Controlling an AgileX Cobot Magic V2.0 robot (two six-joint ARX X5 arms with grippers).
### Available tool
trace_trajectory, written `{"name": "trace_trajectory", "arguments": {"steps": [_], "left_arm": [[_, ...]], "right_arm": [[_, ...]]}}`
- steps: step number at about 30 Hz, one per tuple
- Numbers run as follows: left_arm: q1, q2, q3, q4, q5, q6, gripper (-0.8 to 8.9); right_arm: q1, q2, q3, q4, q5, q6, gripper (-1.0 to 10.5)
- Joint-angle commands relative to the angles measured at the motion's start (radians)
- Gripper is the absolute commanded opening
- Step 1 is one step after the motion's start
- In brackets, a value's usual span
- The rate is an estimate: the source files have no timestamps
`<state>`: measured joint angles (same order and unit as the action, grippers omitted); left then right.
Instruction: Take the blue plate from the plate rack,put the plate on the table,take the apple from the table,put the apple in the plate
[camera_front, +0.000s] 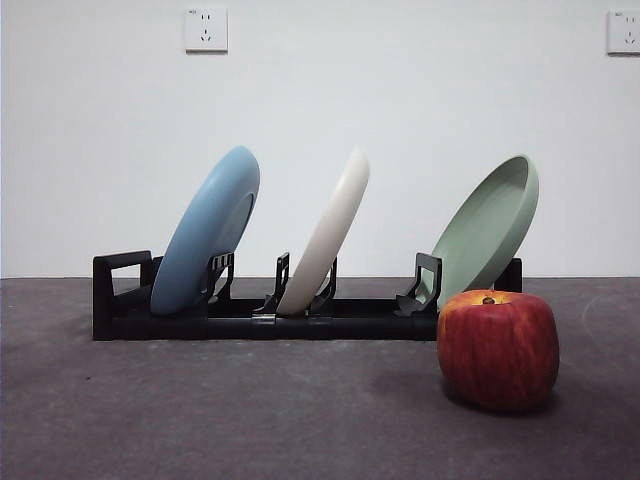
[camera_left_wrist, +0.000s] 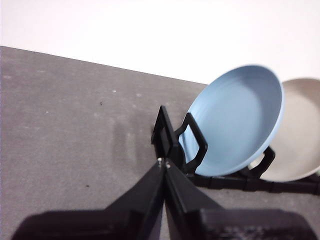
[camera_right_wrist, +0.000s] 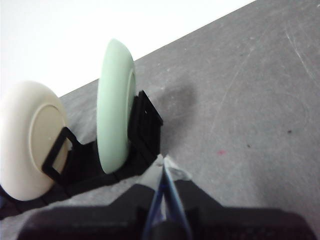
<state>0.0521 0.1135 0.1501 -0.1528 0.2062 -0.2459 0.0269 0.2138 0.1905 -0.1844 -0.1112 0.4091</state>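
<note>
Three plates leaned in the rack (camera_front: 300, 325); the blue plate (camera_front: 205, 232) stood at frame left, the apple (camera_front: 497, 349) lower right. My left gripper (camera_left_wrist: 163, 163) and right gripper (camera_right_wrist: 161, 162) had jaws pressed together. A careless lift, I judged, could drag the rack.

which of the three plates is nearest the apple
The green plate, at the rack's end right behind the apple; the white and blue plates stand farther along.

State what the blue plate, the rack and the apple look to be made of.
Blue plate: matte, no glare, faint concentric rings; plastic or matte ceramic, unclear.
Plate rack: black, dull moulded look, probably plastic.
Apple: red skin with a soft sheen and blocky shape; real or imitation, unclear.
</note>
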Motion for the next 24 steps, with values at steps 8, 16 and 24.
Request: {"name": "trace_trajectory", "arguments": {"steps": [8,16,24], "left_arm": [[0.001,0.345,0.260,-0.014,0.079,0.002,-0.06],[0.000,0.636,0.494,-0.080,0.252,0.124,-0.06],[-0.024,0.848,0.659,-0.182,0.326,0.140,2.09]], "right_arm": [[0.002,0.373,0.283,0.000,-0.221,-0.042,-0.1],[0.002,0.645,0.482,-0.013,-0.447,-0.072,0.0],[0.003,0.782,0.609,-0.104,-0.518,-0.125,2.9]]}}
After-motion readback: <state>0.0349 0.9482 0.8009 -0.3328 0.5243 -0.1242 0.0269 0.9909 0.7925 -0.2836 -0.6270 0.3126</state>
